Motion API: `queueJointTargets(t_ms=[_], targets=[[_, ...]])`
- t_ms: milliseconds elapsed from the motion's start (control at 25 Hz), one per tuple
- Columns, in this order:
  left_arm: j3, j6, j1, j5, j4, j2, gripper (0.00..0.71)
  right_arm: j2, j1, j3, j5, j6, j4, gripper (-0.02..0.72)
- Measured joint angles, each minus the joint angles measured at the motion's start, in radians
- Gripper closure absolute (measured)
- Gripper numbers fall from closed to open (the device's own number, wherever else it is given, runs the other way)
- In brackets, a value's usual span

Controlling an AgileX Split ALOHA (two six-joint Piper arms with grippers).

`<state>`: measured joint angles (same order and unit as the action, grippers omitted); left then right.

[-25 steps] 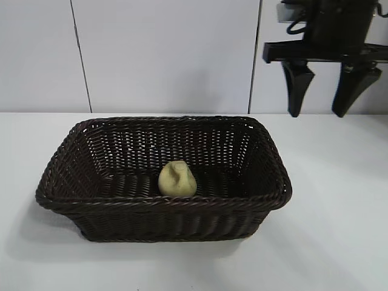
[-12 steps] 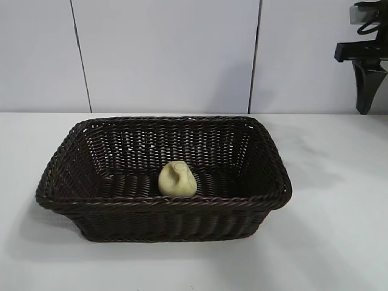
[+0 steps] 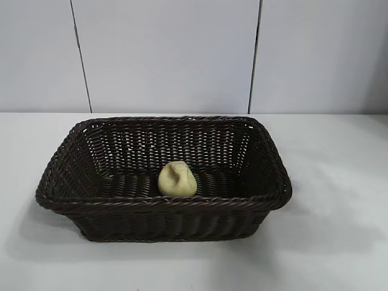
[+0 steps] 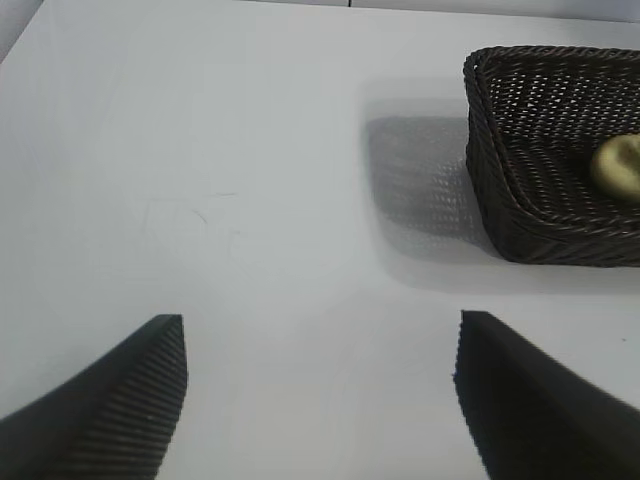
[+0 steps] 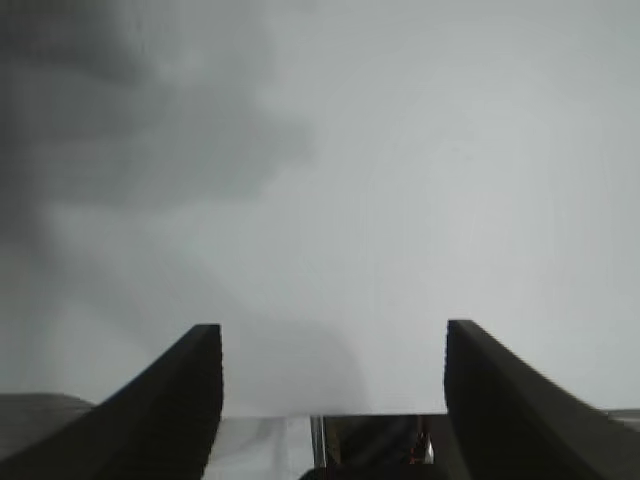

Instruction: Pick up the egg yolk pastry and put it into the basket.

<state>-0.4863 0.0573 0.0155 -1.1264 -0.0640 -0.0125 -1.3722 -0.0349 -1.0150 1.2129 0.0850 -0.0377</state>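
1. Writing: none legible on any item.
2. Basket (image 3: 163, 209): dark brown wicker, rectangular, sloping sides, braided rim; stood on the white table (image 3: 339, 242) near the middle of the exterior view. In the left wrist view only one end showed (image 4: 520, 210), the rest cut off at the frame edge.
3. Pastry (image 3: 177, 179): pale yellow, rounded, with a crease on its upper face; lay on the basket floor close to the near wall, its lower edge hidden behind the rim. In the left wrist view it was partly cut off by the frame edge (image 4: 618, 168) and blurred.
4. Left gripper (image 4: 320, 390): seen only in its own wrist view; two dark ribbed fingers (image 4: 120, 400) spread wide apart, nothing between them, held over bare table, well apart from the basket. Fingers cut off at the frame's lower edge.
5. Right gripper (image 5: 333, 385): seen only in its own wrist view; fingers (image 5: 160, 410) spread wide, holding nothing, facing a plain pale grey surface with soft shadow. What that surface was could not be told.
6. Wall (image 3: 163, 54): pale panels with two dark vertical seams, behind the table.
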Motion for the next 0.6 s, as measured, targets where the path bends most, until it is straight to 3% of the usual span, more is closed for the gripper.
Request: queueJointTargets(t_ms=[160, 400, 600], targets=[[0.0, 0.0, 0.0, 0.0, 0.0, 0.0, 0.17, 0.185, 0.0, 0.17, -0.008, 0.0, 0.0, 0.237], [0.0, 0.0, 0.0, 0.0, 0.0, 0.0, 0.17, 0.467, 0.0, 0.408, -0.136, -0.001, 0.0, 0.237], [0.0, 0.0, 0.0, 0.0, 0.0, 0.0, 0.17, 0.685, 0.0, 0.541, -0.156, -0.001, 0.005, 0.237]])
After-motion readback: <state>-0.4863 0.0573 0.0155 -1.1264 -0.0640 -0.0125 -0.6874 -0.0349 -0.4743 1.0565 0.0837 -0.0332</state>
